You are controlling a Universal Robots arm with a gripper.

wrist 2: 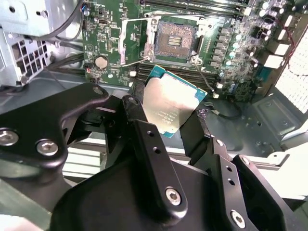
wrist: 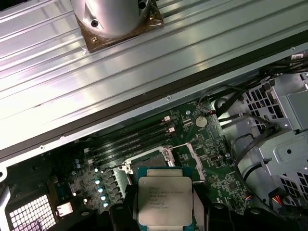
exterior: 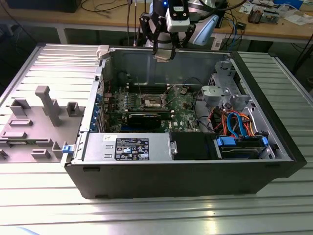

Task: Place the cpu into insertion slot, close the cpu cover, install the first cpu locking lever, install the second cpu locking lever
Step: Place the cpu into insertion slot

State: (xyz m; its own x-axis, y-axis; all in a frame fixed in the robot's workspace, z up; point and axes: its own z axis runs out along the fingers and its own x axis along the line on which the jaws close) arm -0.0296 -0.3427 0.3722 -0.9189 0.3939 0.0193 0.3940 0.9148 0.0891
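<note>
Desk (exterior: 274, 215) of ribbed metal carries an open computer case (exterior: 195, 181), laid on its side with the panel off, most likely so that the arm can reach the inside from above. For the same reason, I judge, the motherboard (exterior: 183, 105) lies flat on the case floor, face up. Above the case's far wall hangs the claw (exterior: 164, 54), well clear of the board. Its two black fingers (wrist 2: 137, 120) are closed partway onto the cpu, pinching it by opposite edges. Such an edge grip leaves the underside free, which lowering it into a socket would need. The insertion slot (wrist 2: 176, 39) sits near the middle of the board with its dark pin grid bare and nothing lying over it, so it looks ready to receive. The cpu (wrist 2: 169, 103) hangs in the air between the fingers, its silver top facing both wrist views, well apart from the slot, so placing is not yet done. A round coin battery (wrist 2: 101, 61) sits on the board near the slot.
</note>
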